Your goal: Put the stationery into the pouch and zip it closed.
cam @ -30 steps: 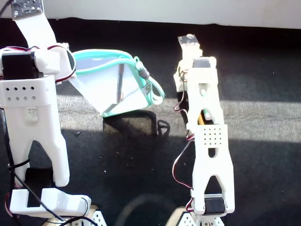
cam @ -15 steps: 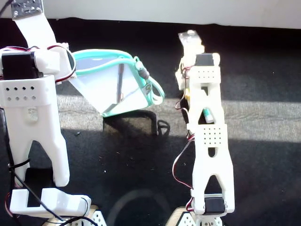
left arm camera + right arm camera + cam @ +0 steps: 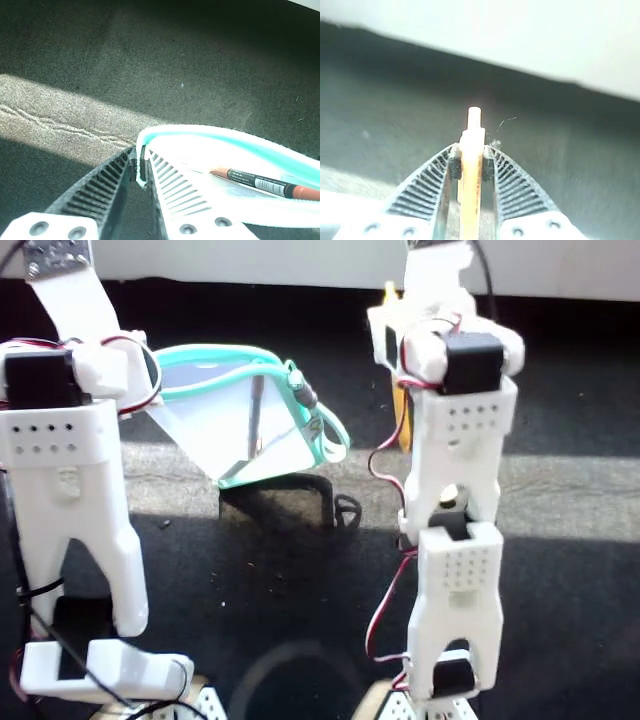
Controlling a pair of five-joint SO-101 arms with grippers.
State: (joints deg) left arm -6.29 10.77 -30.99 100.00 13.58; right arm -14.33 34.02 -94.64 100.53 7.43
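Note:
A white pouch with teal trim is held up off the black table, its mouth open. My left gripper is shut on the pouch rim at its left end. Inside the pouch lies an orange-and-black pencil, seen in the high view as a dark stick. My right gripper is shut on a yellow-orange pen, raised above the table to the right of the pouch. The pen hangs beside the right arm in the high view.
The pouch's zipper pull and teal loop strap hang at its right end, facing the right arm. A bright sunlit band crosses the black mat. A white wall borders the table's far edge.
The right arm has risen, lifting the pen off the table. The left arm and the pouch have stayed put.

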